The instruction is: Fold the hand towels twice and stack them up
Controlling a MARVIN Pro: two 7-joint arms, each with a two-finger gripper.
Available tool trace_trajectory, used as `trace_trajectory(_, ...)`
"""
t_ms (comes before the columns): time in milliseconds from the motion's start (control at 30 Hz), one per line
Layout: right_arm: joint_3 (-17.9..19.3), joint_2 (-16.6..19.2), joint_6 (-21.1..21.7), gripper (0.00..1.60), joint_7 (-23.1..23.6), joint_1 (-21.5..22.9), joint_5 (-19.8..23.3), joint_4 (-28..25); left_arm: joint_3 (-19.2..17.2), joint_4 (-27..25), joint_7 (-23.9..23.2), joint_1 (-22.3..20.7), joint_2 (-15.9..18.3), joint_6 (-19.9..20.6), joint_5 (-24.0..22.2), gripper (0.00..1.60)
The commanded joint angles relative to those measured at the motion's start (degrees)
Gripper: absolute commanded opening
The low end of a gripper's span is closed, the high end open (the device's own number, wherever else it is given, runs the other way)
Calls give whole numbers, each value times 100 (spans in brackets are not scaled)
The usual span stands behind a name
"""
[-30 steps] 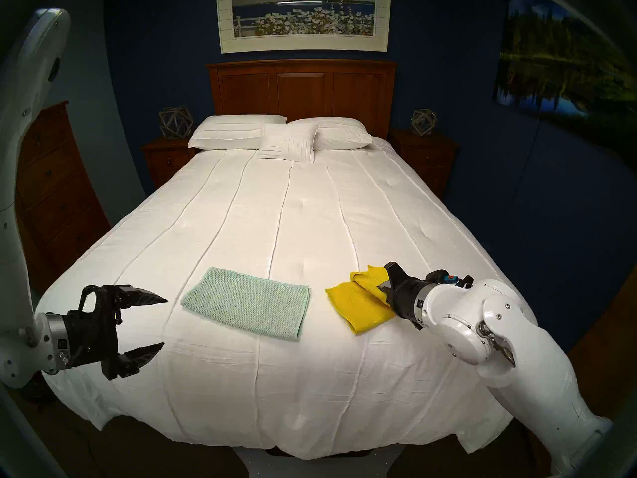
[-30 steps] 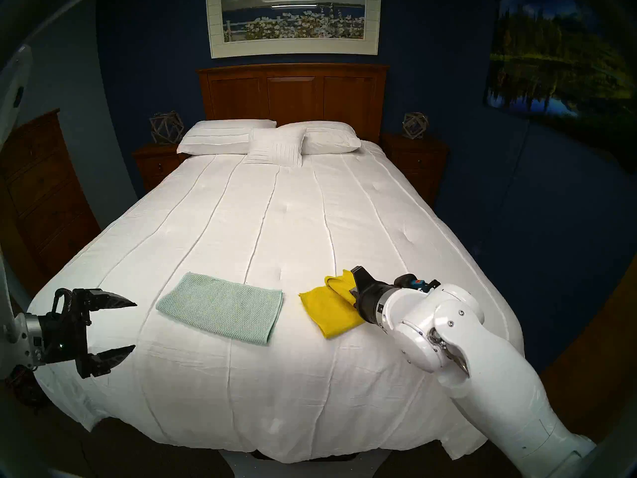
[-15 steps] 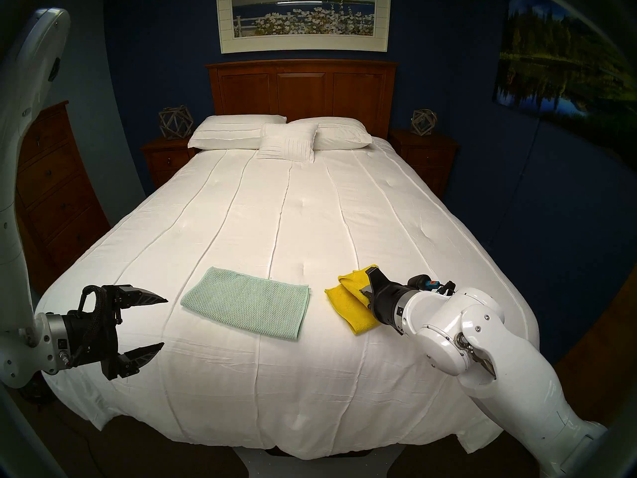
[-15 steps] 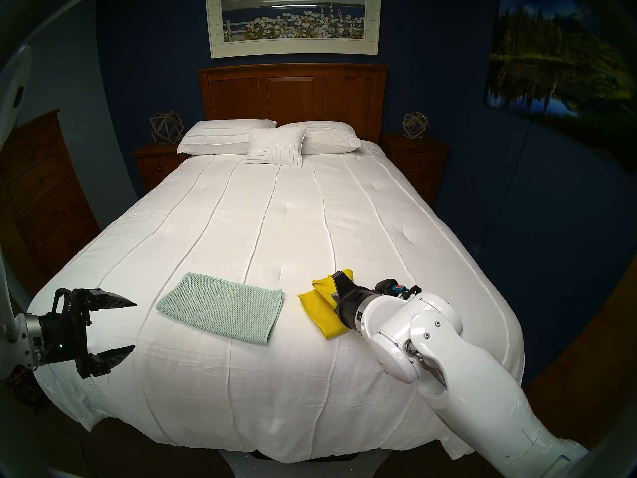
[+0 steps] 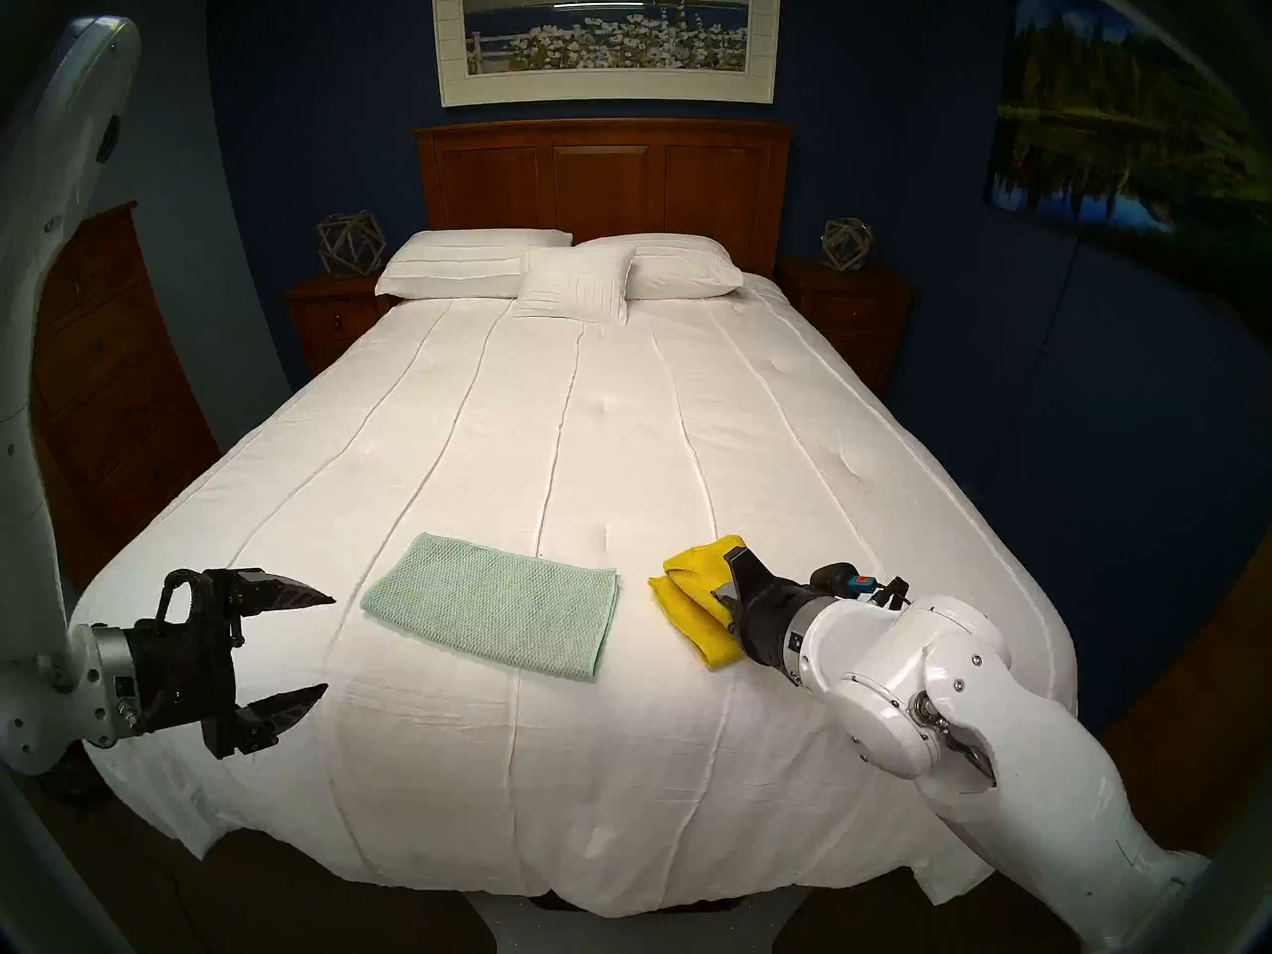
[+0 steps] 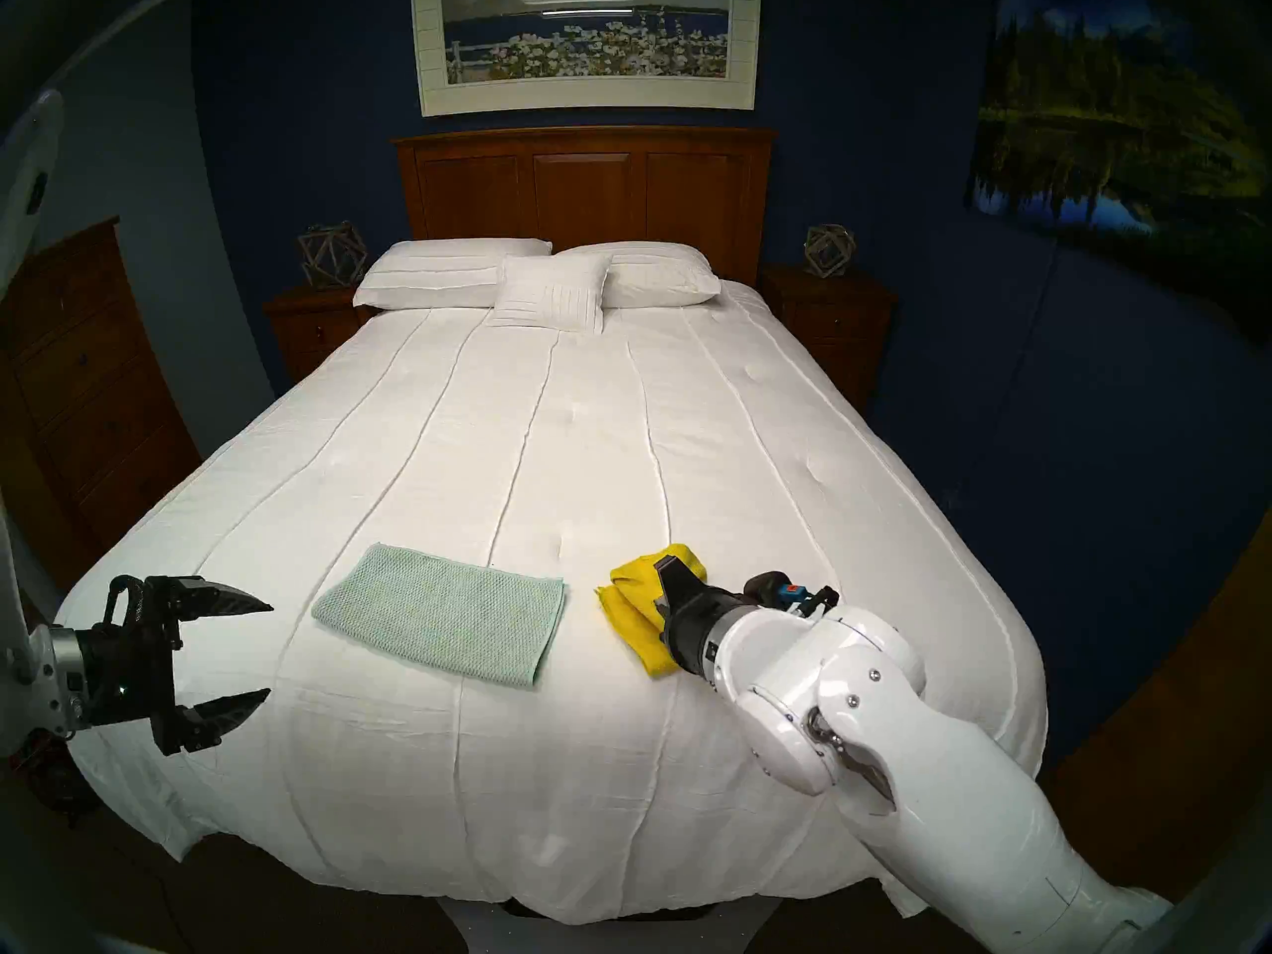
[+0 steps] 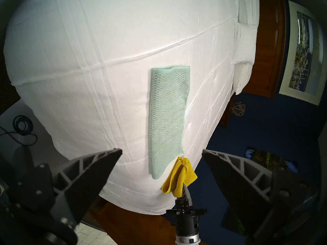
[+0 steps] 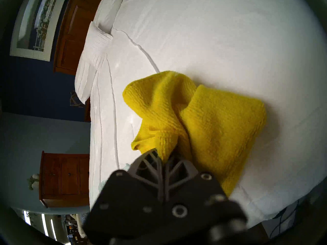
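So the right arm is reaching in from the near right corner of the bed, elbow bent, forearm angling down and toward the left. Its right gripper [image 5: 731,574] is pinched tight on a fold of the yellow towel [image 5: 692,605], lifting that part so the cloth is bunching up and curling over itself while the rest is lying on the white bedspread [image 5: 550,436]. In the right wrist view the two fingers are pressed together with yellow fabric [image 8: 203,119] squeezed between them.

The left arm is hanging out over the near left corner, wrist roughly level and pointing in toward the middle of the bed. The left gripper [image 5: 327,643] is sitting wide apart with nothing in it, hovering above the bedspread and not touching any cloth.

The mint-green towel [image 5: 492,612] is lying flat as a long rectangle between the two grippers, just left of the yellow one, close but not touching it.
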Motion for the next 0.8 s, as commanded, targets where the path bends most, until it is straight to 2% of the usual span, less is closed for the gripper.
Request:
trace_trajectory(0,-168,-165,47,11,35,192,-104,59,-4,-4,-31,-23,13,-4,-14,160)
trace_trajectory(100,-196,-174,84,26,-2,226,-80,66,-4,-4,-31,-23,13,-4,-14,160)
trace_trajectory(133,-202,-174,80,43,-10,218,-86,54,-4,-4,-31,-23,13,-4,-14,160)
trace_trajectory(200,-191,-129,58,64,-21,131,-81,-16,-4,-4,-31,-23,13,-4,-14,160)
trace_trajectory(367,-104,73,-38,70,-46,-231,-35,-354,-4,-4,-30,-23,13,-4,-14,160)
trace_trajectory(433,-60,123,-92,78,-9,-349,-38,-416,-4,-4,-30,-23,13,-4,-14,160)
trace_trajectory(533,16,154,-212,117,82,-489,-58,-453,-4,-4,-30,-23,13,-4,-14,160)
trace_trajectory(633,53,179,-237,124,116,-525,-62,-474,-4,-4,-31,-23,13,-4,-14,160)
trace_trajectory(700,64,179,-255,140,125,-538,-65,-483,-4,-4,-31,-23,13,-4,-14,160)
trace_trajectory(733,66,177,-262,155,129,-542,-65,-485,-4,-4,-31,-23,13,-4,-14,160)
trace_trajectory(767,67,169,-278,160,133,-546,-70,-484,-4,-4,-31,-23,13,-4,-14,160)
